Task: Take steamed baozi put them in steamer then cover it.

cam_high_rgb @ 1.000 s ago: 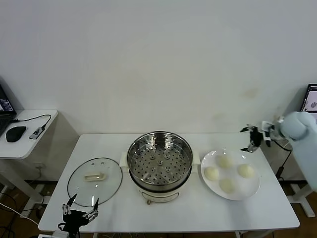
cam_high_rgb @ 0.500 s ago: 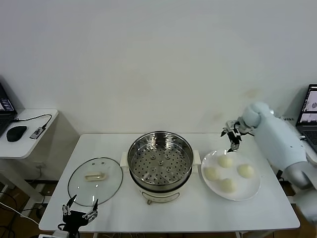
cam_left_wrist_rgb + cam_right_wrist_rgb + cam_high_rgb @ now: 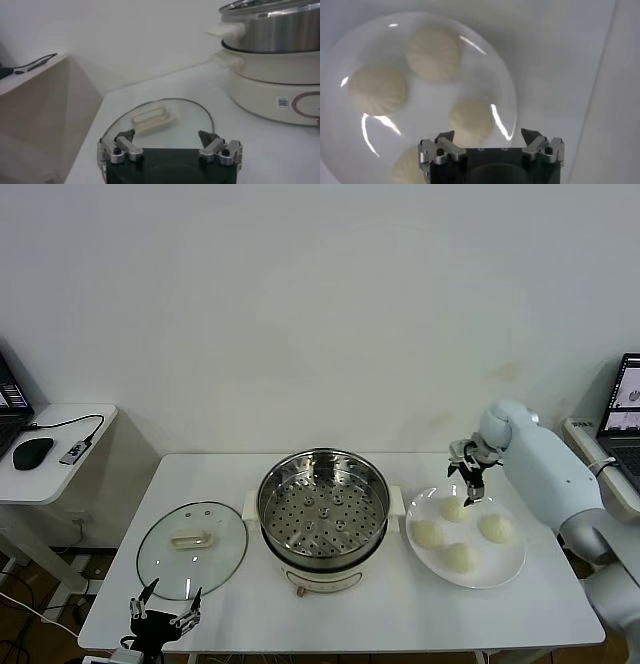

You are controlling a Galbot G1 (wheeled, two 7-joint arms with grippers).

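Note:
Several cream-white steamed baozi lie on a white plate to the right of the steamer, a shiny pot with a bare perforated tray on a cream base. The cover, a glass lid with a cream handle, lies flat on the table left of the steamer. My right gripper hangs open just above the far edge of the plate, over the farthest baozi, with nothing between its fingers. My left gripper is parked open at the table's front left edge, facing the cover and the steamer.
The white table carries the cover, steamer and plate in a row. A higher side table with a mouse and cables stands at the far left. A laptop sits beyond the table's right end.
My right arm has swung in from the right, and its gripper has moved left and down to hang over the plate's far edge. The left gripper has stayed in place.

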